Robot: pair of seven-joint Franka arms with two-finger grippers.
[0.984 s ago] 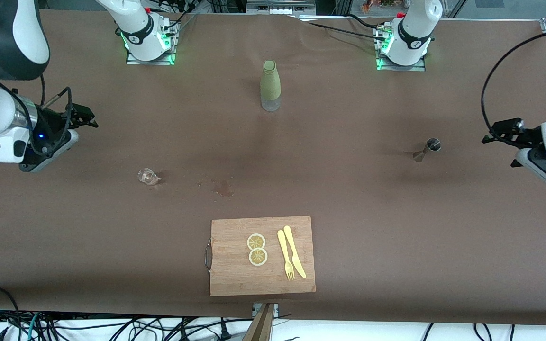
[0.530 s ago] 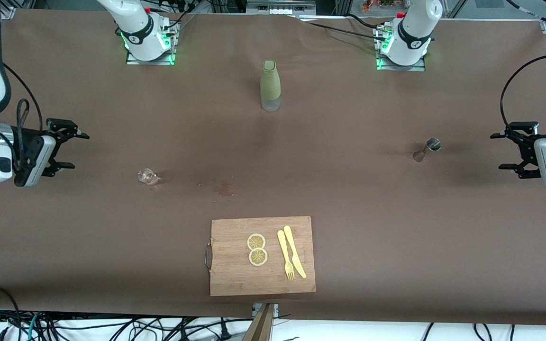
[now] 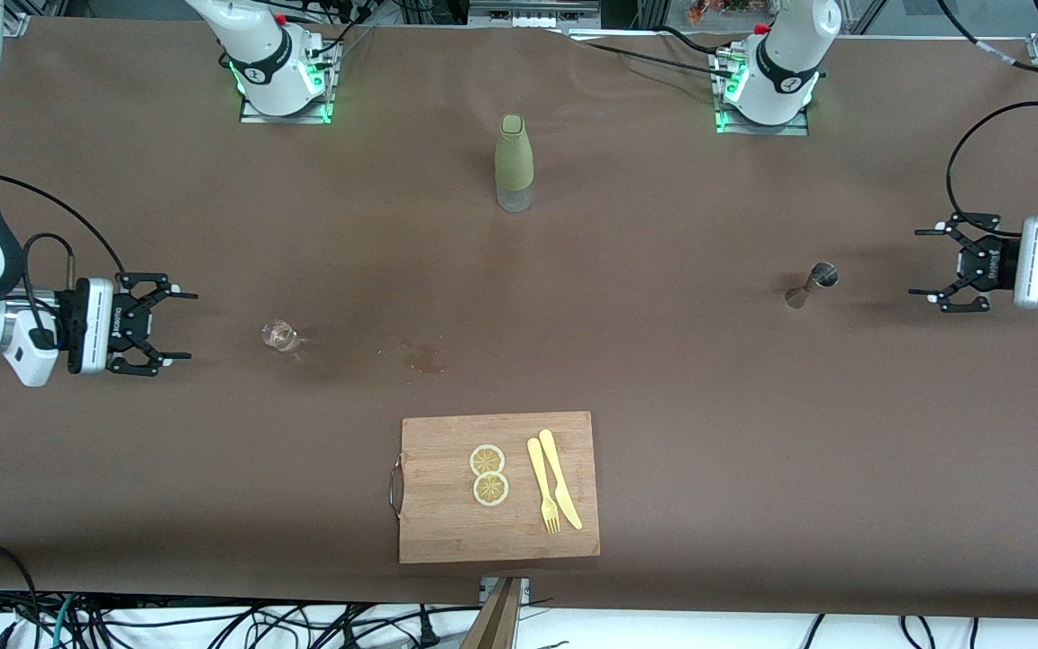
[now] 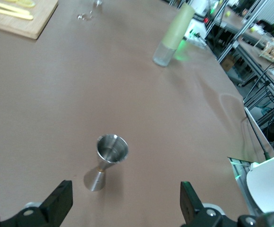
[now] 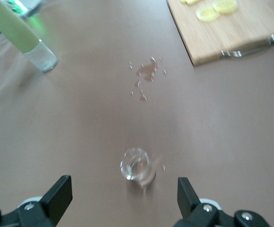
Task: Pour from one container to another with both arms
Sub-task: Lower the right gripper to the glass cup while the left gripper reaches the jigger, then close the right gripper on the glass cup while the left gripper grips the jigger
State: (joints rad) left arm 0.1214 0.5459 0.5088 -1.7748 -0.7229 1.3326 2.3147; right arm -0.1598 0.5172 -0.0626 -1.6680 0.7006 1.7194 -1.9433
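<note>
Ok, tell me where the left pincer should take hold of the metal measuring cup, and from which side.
Grip the narrow waist of the measuring cup, coming in level from the left arm's end of the table. It stands upright, two cones joined at a thin middle, and the open left pincer already faces it there.

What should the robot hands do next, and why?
Probably each slides forward to its cup: the left gripper, jaws open, faces the metal jigger; the right gripper, jaws open, faces the small glass. Neither holds anything yet.
</note>
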